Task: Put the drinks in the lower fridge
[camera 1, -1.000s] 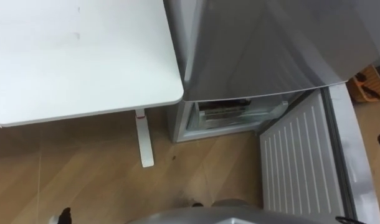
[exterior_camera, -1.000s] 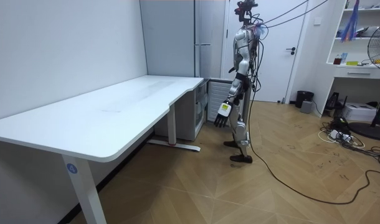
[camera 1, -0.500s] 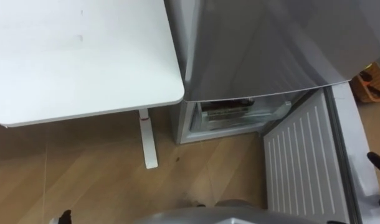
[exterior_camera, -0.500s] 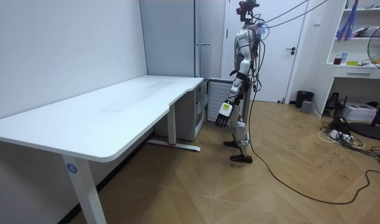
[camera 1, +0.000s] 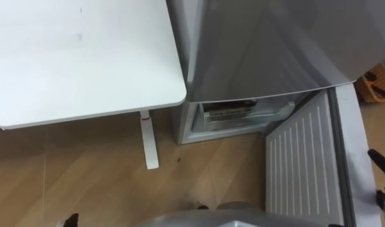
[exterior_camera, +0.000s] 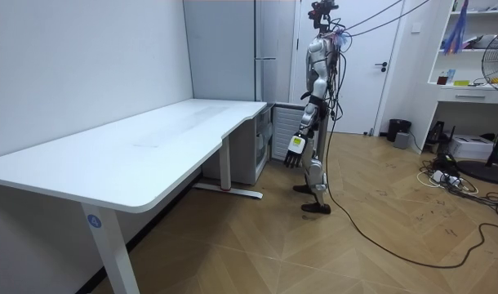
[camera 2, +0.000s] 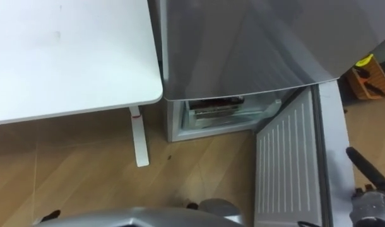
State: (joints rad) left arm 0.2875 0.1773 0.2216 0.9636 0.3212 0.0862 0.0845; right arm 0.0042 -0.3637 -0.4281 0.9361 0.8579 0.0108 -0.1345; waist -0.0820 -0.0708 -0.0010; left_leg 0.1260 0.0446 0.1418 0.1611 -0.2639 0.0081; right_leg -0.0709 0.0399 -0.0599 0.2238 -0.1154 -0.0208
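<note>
The lower fridge door (camera 1: 303, 164) stands wide at 4 o'clock, baring the compartment (camera 1: 238, 121) at 3 o'clock for loading; whether the dark shape (camera 1: 225, 113) inside is the drinks I cannot tell; the left robot hand (exterior_camera: 295, 153) hangs slack and spread, holding nothing; the right robot hand (camera 2: 367, 168) is straight-fingered beside the door.

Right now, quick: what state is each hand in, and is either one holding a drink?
Left hand: open, hanging by the robot's side, empty.
Right hand: open, finger straight, nothing held.

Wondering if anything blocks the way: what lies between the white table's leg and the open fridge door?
Bare wooden floor, from table leg to fridge door, seen in the left eye view.
</note>
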